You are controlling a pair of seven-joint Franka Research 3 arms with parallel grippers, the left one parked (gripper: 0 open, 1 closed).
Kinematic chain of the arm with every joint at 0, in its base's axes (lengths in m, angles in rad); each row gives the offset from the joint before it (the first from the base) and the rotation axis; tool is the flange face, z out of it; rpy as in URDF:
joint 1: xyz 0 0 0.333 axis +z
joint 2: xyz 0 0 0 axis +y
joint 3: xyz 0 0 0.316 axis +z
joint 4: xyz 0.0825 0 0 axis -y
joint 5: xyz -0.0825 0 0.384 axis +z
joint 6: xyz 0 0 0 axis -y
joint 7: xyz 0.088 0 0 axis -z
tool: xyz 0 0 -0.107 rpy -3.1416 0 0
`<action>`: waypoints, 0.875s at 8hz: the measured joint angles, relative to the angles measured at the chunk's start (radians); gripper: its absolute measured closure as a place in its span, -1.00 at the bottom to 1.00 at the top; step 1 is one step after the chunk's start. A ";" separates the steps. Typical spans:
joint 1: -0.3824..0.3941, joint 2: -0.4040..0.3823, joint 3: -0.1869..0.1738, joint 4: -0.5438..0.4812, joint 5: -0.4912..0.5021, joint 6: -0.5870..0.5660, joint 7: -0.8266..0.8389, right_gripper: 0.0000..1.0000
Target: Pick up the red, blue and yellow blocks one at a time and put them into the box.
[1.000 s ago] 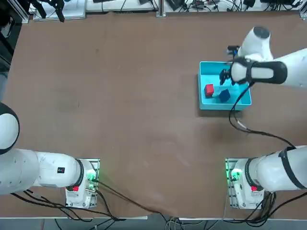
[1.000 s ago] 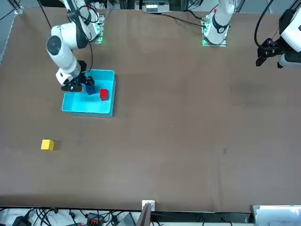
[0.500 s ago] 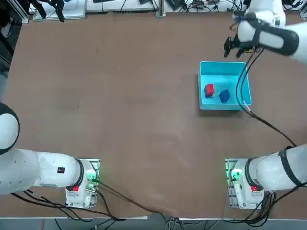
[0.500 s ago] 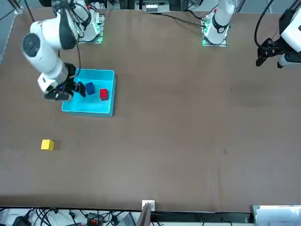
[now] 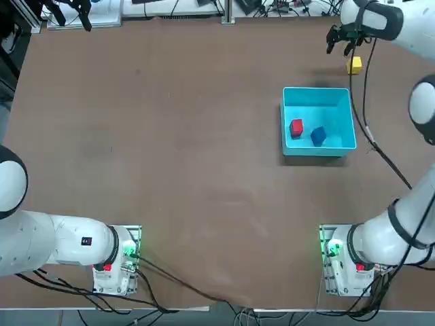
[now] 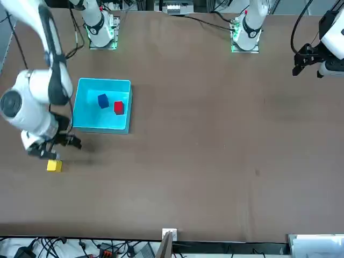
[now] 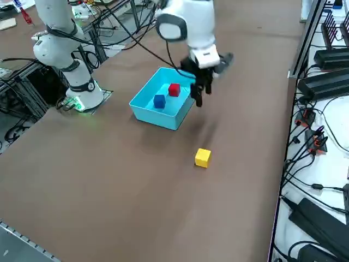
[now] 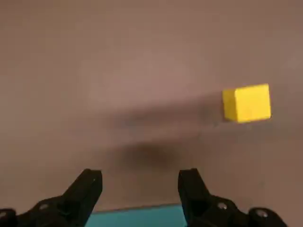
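i've got the right gripper (image 8: pixel 140 185) above the bench (image 5: pixel 170 149) past the box (image 5: pixel 289 148), fingers (image 8: pixel 87 187) apart and empty. yellow block (image 5: pixel 354 65) sits just beside it; red block (image 5: pixel 296 127) and blue block (image 5: pixel 318 136) are in the box.

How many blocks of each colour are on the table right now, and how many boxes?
Red block: 1, in the box
Blue block: 1, in the box
Yellow block: 1, on the table outside the box
Cyan box: 1
Total: 4 things, 3 blocks and 1 box
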 joint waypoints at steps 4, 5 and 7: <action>-0.110 0.160 -0.002 0.153 -0.009 -0.001 -0.138 -0.99; -0.131 0.180 -0.002 0.167 -0.009 -0.001 -0.168 -0.99; -0.164 0.224 -0.002 0.204 -0.009 -0.001 -0.228 -0.99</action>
